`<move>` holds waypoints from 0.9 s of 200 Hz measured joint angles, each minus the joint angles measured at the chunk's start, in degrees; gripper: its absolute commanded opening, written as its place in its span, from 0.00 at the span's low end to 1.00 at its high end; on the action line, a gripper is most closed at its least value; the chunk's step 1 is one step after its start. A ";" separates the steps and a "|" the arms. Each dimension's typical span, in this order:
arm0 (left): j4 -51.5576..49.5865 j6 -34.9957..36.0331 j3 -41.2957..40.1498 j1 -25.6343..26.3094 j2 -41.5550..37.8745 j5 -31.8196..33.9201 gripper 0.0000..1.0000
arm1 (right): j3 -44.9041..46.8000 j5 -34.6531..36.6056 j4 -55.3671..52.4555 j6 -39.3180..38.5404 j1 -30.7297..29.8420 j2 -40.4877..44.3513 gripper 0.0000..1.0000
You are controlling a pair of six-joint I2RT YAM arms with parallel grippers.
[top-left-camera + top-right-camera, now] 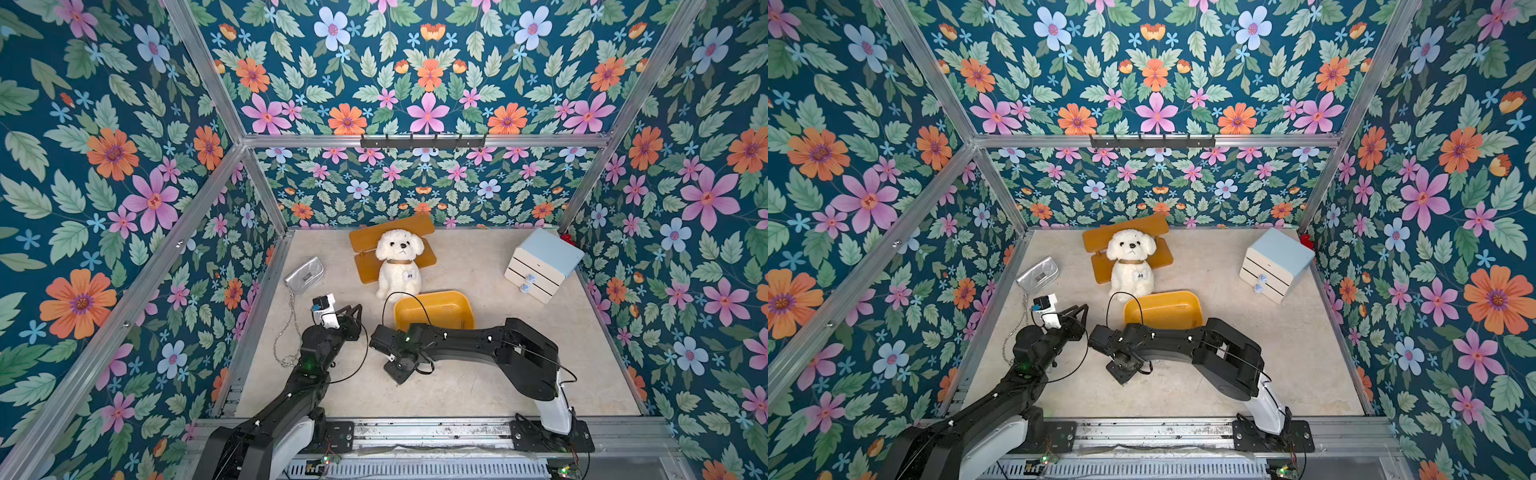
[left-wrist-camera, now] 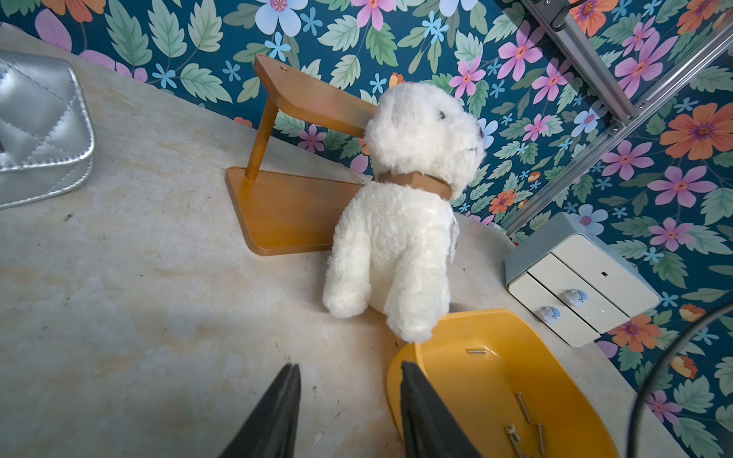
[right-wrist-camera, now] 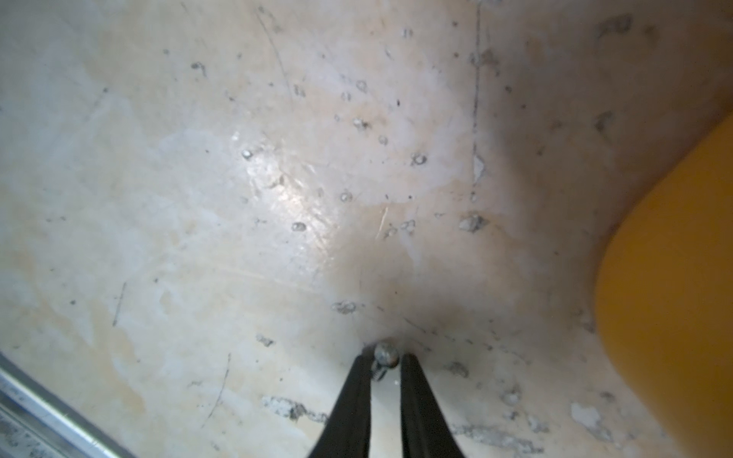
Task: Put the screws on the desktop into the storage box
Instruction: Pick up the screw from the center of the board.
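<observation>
Screws (image 2: 522,406), several, already lie in the storage box (image 2: 555,376), while the right end effector (image 3: 385,363) pinches another screw (image 3: 386,354) on the bench (image 3: 198,238); left end effector (image 2: 349,366) hangs open, empty.

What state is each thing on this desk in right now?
storage box: upright, open, several screws inside.
right hand: jaws narrow, one screw between them on the desktop; grip unclear.
left hand: open, empty.
drawer cabinet: drawers shut.
purse: closed, lying flat.
plush dog: sitting upright.
</observation>
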State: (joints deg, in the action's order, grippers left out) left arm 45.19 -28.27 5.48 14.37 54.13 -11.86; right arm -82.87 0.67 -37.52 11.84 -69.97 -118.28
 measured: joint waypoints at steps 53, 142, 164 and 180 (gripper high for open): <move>0.09 0.00 0.00 -0.02 0.44 -0.24 0.47 | 0.31 0.98 0.00 -0.13 0.02 0.13 0.09; 1.49 -0.26 -0.39 -0.02 2.95 -3.06 0.45 | 4.70 0.13 2.19 0.11 0.17 4.37 0.06; 1.53 -0.37 -0.20 0.00 4.17 -4.35 0.45 | 5.66 -0.04 2.14 0.11 0.52 7.06 0.06; 1.92 -0.37 -0.20 0.00 4.90 -4.74 0.45 | 6.16 0.00 2.25 0.11 0.94 8.46 0.05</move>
State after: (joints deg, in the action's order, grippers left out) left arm 47.11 -28.64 5.28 14.37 59.02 -16.60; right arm -76.71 0.67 -35.27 11.94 -69.04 -109.82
